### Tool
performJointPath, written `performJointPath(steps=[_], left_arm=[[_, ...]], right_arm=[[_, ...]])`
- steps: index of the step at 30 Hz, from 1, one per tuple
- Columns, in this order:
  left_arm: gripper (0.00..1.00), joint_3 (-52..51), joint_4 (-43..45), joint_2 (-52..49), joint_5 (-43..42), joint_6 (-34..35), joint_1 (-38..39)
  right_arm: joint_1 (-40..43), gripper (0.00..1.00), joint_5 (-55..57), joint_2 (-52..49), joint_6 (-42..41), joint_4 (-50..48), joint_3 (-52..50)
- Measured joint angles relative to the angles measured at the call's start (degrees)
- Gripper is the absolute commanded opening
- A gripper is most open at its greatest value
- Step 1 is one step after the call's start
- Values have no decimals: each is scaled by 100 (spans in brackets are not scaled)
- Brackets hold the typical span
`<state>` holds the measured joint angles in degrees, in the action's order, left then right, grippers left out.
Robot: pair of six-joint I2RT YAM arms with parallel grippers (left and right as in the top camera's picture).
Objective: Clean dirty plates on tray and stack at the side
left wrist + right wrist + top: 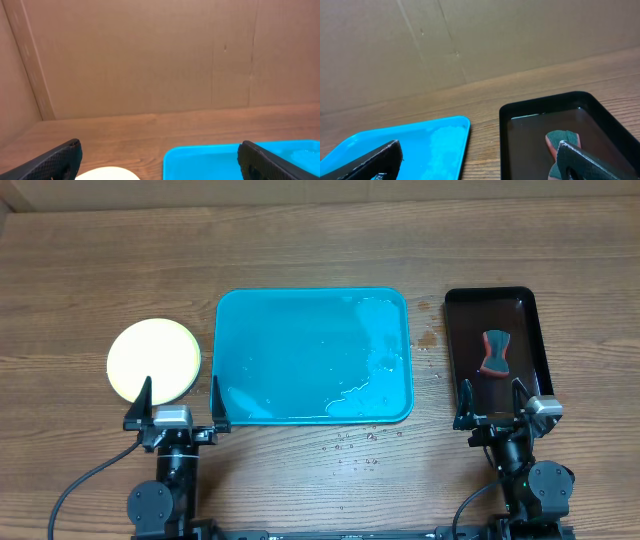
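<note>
The turquoise tray point(260, 315) lies in the middle of the table, wet with water and foam, with no plate on it. It also shows in the left wrist view point(210, 160) and the right wrist view point(410, 145). A pale yellow plate point(153, 360) lies on the table left of the tray; I cannot tell whether others lie under it. Its edge shows in the left wrist view point(107, 174). My left gripper point(181, 396) is open and empty at the front, between plate and tray. My right gripper point(494, 397) is open and empty at the black tray's front end.
A narrow glossy black tray point(458, 330) stands right of the turquoise tray and holds a red-and-green sponge point(494, 353), also in the right wrist view point(560, 140). Water drops point(355, 445) dot the wood in front of the tray. A cardboard wall stands at the back.
</note>
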<state>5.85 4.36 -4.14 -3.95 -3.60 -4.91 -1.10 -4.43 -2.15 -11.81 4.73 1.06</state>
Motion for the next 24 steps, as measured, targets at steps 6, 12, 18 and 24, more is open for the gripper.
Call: performJointPath(steps=[6,12,18,24], left_arm=[[100,-461,-79,297,-15,0,0],[100,-535,-848,321,-13,4,0],[100,-533,-841,328,-15,24,0],[100,-533,-841,328,-15,24,0]], right_arm=[[0,100,-2,0,-2,0,0],[0,100,0,2,0,-4,0],[0,100,-2,2,-2,0,0],[0,100,0,0,-2,-2,0]])
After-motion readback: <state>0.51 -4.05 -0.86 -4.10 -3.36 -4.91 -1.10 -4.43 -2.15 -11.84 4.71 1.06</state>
